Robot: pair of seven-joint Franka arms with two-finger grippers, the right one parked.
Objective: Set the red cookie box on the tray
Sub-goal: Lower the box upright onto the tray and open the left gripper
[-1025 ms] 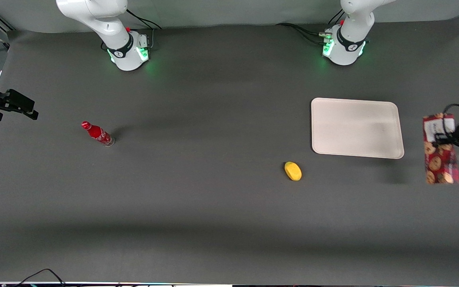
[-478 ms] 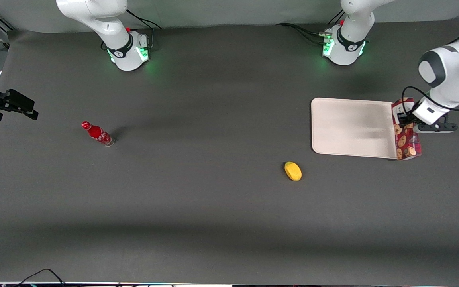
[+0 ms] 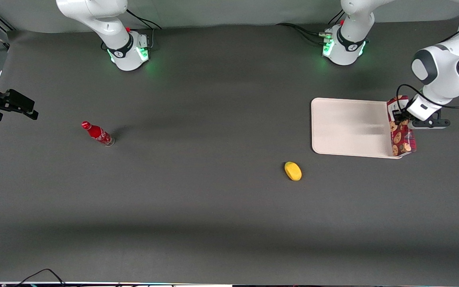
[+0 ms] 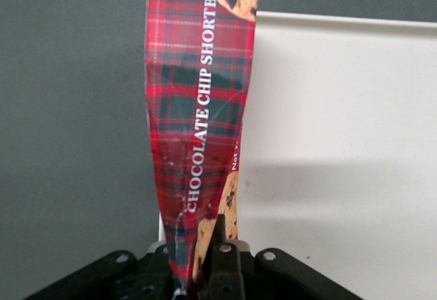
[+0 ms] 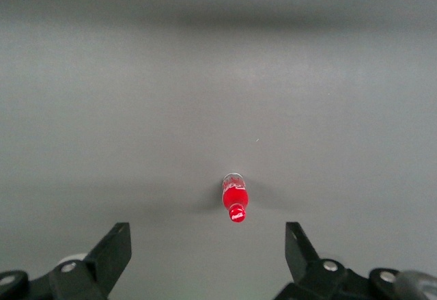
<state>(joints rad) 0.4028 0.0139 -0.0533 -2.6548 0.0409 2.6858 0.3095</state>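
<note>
The red cookie box [image 3: 401, 133], a long tartan carton printed with cookies, hangs lengthwise over the tray's edge at the working arm's end. The pale cream tray [image 3: 349, 127] lies flat on the table. My gripper [image 3: 397, 116] is shut on the box's end farther from the front camera. In the left wrist view the red cookie box [image 4: 198, 108] runs straight out from the gripper [image 4: 201, 255], its tartan side showing, with the tray [image 4: 341, 143] below and beside it. A dark shadow of the box falls on the tray.
A yellow lemon-like object [image 3: 293, 171] lies on the table nearer the front camera than the tray. A small red bottle [image 3: 97, 133] lies far toward the parked arm's end. The arm's white wrist [image 3: 440, 71] hovers above the table beside the tray.
The gripper has carried the box from outside the tray's end toward the tray and away from the front camera; the box now overlaps the tray's edge.
</note>
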